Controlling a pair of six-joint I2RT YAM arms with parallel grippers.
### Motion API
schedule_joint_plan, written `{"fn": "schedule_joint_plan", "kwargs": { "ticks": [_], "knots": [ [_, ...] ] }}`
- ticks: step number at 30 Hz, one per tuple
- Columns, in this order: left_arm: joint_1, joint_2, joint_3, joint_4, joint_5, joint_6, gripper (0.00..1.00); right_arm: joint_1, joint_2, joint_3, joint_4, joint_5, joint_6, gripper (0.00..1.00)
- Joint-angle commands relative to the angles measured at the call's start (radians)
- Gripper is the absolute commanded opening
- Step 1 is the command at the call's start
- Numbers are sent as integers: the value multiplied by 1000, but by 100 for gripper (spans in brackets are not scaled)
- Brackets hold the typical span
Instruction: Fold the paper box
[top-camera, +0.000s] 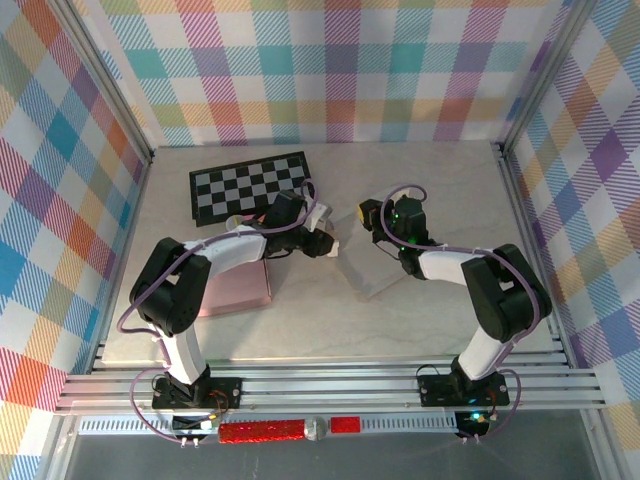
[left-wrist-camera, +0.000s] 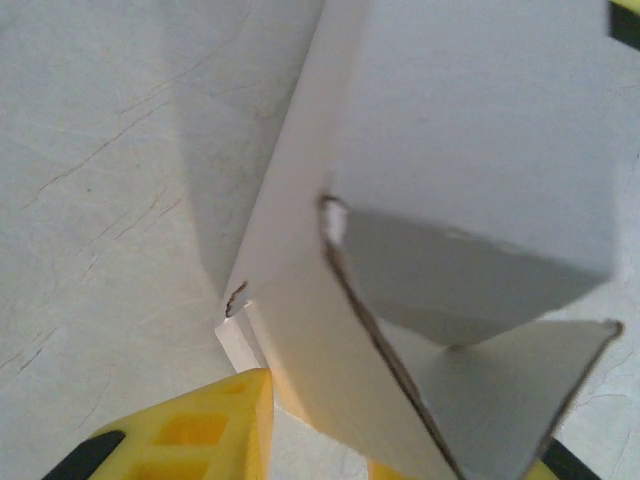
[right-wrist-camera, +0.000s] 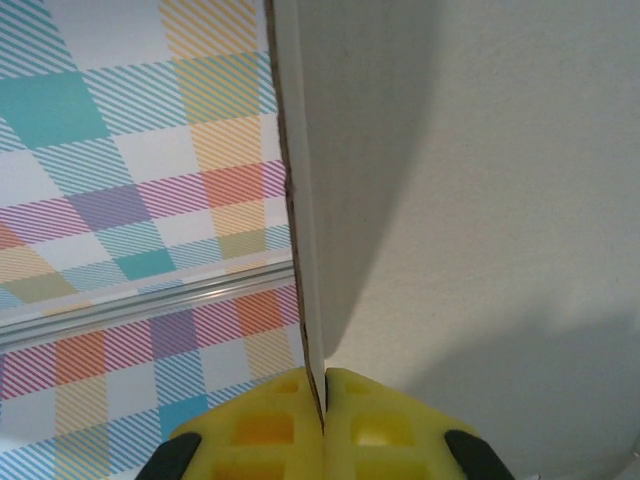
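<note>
The white paper box (top-camera: 375, 272) stands half-formed mid-table between my two arms. My left gripper (top-camera: 326, 243) is at its left side. In the left wrist view one box flap (left-wrist-camera: 330, 380) runs between the yellow fingers (left-wrist-camera: 200, 430); the gripper (left-wrist-camera: 325, 432) is open, with a strip of table showing between the left finger and the flap. My right gripper (top-camera: 369, 216) is at the box's far edge. In the right wrist view that gripper (right-wrist-camera: 323, 400) is shut on the thin cardboard edge of a box wall (right-wrist-camera: 300, 200), which rises straight up from the pads.
A black-and-white chessboard (top-camera: 250, 185) lies at the back left. A pink flat pad (top-camera: 240, 290) sits under the left arm. Plaid walls enclose the table on three sides, and an aluminium rail (top-camera: 330, 385) runs along the near edge.
</note>
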Motion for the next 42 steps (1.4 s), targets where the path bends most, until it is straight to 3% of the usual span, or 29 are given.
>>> {"fn": "schedule_joint_plan", "kwargs": {
  "ticks": [1, 12, 25, 42],
  "knots": [
    [-10, -5, -17, 54, -17, -29, 28, 7, 13, 2, 57, 8, 0, 0],
    [-29, 13, -9, 67, -30, -49, 29, 9, 9, -17, 72, 11, -10, 0],
    [-60, 27, -64, 187, -167, -181, 31, 26, 50, -97, 293, 68, -43, 0],
    [-125, 62, -92, 288, -345, -293, 31, 49, 90, -133, 388, 108, -31, 0]
  ]
}}
